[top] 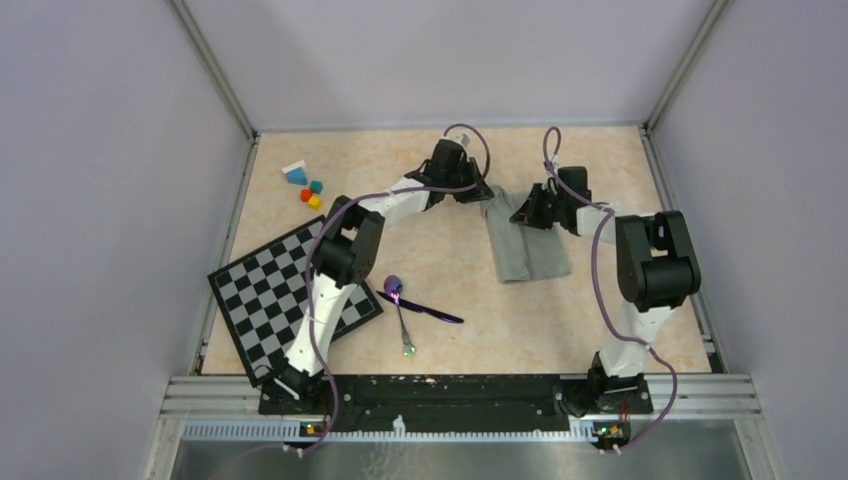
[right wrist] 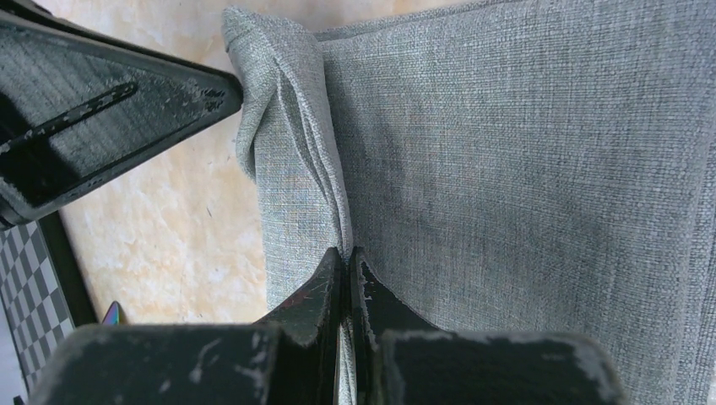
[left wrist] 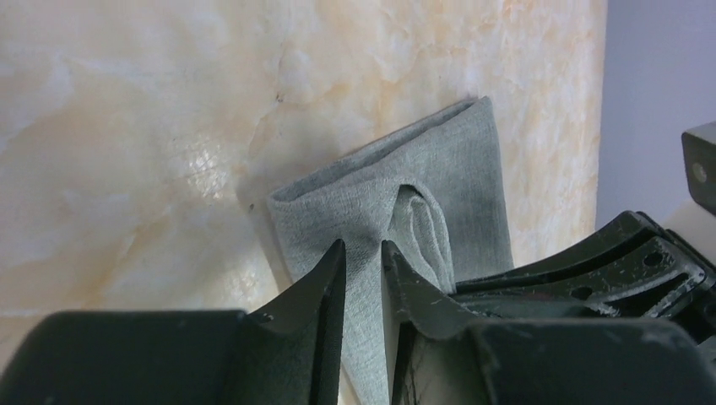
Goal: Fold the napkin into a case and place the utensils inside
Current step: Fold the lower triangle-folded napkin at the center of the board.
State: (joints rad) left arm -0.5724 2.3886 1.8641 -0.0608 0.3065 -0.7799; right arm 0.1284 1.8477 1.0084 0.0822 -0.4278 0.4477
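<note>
**Both grippers pinch the napkin at its far edge**
The napkin (top: 532,252), folded to a narrow strip, lies right of centre on the table (top: 450,268). At its far-left corner, the left gripper (left wrist: 363,247) has its jaws nearly together with a raised ridge of cloth between them. Just to its right, the right gripper (right wrist: 346,253) is clamped tight on a fold. The utensils (top: 403,312) lie crossed, nearer and to the left, well apart from both.

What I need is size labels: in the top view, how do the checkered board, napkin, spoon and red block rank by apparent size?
Largest to smallest:
1. checkered board
2. napkin, folded and partly covered
3. spoon
4. red block
</note>
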